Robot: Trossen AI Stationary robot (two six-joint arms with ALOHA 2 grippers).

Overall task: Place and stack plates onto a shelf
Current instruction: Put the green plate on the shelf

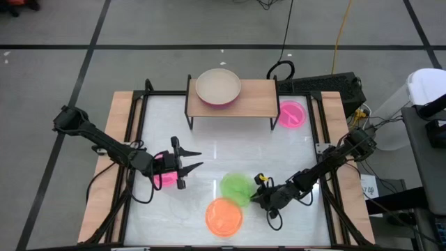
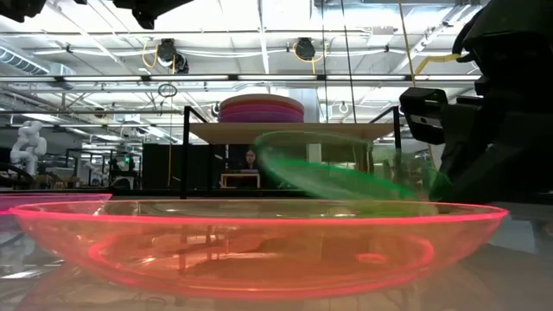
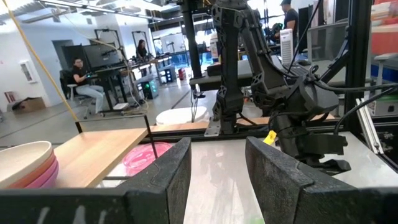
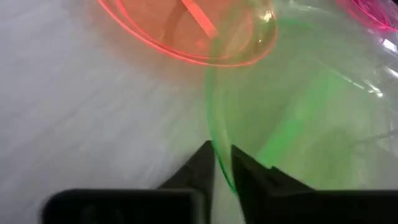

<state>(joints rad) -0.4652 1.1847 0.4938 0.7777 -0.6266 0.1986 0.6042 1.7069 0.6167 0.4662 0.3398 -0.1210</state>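
Tabletop (image 1: 209, 150) first: white, framed in wood, with the shelf (image 1: 258, 97) standing at its far edge, a light-wood board on thin black legs. On the left half of that board sits a stack of large plates (image 1: 218, 88), beige on top with magenta showing beneath; from the low view (image 2: 261, 109) the stack shows several pink and purple layers under the beige one. A small pink plate (image 1: 292, 114) lies on the table just right of the shelf.

Near the front edge, the orange plate (image 1: 224, 216) lies flat on the table. Just beyond it, the green plate (image 1: 237, 187) is tilted, one edge lifted, overlapping the orange one's far rim. The right gripper (image 1: 256, 198) is at the green plate's right edge, and in the right wrist view its fingers (image 4: 205, 163) are pressed on the green rim (image 4: 217, 134), pinching it.

The left gripper (image 1: 194, 160) hangs over the table's left-centre with its fingers (image 3: 165, 180) part open, holding nothing. Another small pink plate (image 1: 165, 171) lies on the table under the left arm's wrist
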